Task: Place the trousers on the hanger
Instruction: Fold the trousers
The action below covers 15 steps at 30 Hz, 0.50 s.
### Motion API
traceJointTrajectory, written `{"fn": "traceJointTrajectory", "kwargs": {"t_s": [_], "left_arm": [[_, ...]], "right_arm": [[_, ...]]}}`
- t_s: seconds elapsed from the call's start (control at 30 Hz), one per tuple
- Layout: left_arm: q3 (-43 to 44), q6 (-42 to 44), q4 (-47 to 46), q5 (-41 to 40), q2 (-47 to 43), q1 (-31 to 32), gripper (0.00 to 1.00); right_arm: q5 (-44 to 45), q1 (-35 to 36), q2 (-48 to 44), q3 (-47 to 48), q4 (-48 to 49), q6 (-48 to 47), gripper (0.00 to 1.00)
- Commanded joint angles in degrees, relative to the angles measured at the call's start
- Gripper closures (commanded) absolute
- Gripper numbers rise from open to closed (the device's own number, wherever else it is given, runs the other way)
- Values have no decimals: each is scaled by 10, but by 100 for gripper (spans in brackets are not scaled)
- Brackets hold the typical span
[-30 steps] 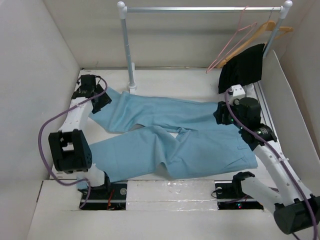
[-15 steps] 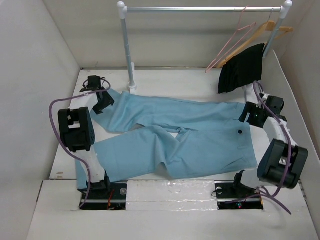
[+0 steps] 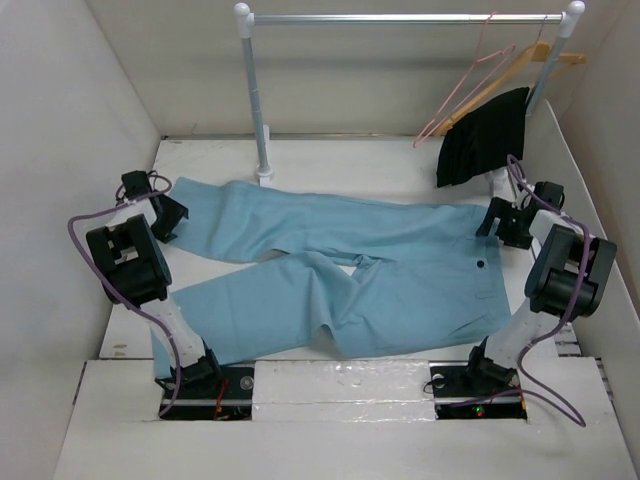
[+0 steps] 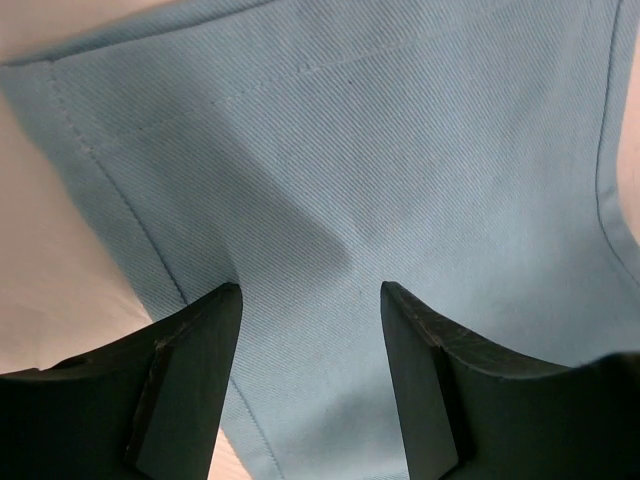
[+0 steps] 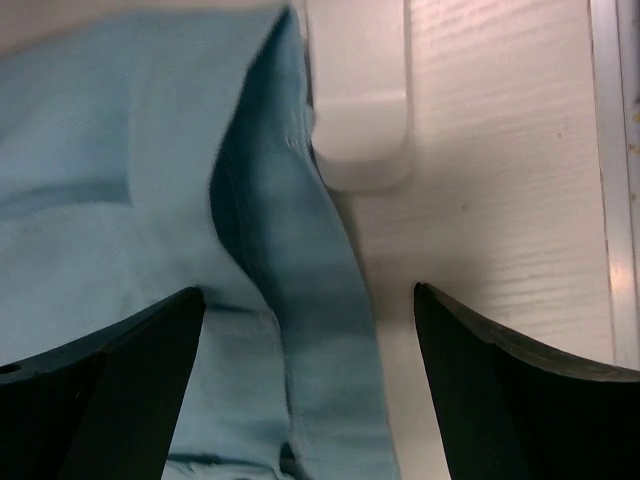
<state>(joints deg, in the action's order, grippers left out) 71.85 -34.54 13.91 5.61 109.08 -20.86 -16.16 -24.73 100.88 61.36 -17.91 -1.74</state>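
Trousers: the light blue trousers lie flat across the middle of the table, waistband toward 3 o'clock and both hems toward 9 o'clock; they are not on any hanger
Hangers: a pink wire hanger and a wooden hanger carrying a black garment hang from the rail at 1 o'clock, well apart from the trousers
Risk, thin cloth: closing on flat fabric may catch only one layer or slide off, so the leg would slump when lifted
Risk, uneven lift: if one end rises first, the long legs may drag and bunch
Risk, right side: a white block sits just beside the waistband corner and could foul the fingers
Left arm pose: folded low at 9 o'clock, wrist pointing down at the far leg's hem
Right arm pose: elbow raised at 3 o'clock, wrist over the waistband edge
Left gripper: fingers partly spread over the hem corner, nothing pinched
Right gripper: fingers spread wide above the waistband edge, holding nothing
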Motion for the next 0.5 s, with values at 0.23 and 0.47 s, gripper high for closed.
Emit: {"fn": "traceJointTrajectory", "kwargs": {"t_s": [0.23, 0.47], "left_arm": [[-37, -16, 17, -29, -34, -9, 45], [-44, -19, 15, -24, -50, -9, 46]], "right_arm": [[-65, 18, 23, 20, 22, -3, 86], [-68, 18, -126, -22, 69, 41, 100]]}}
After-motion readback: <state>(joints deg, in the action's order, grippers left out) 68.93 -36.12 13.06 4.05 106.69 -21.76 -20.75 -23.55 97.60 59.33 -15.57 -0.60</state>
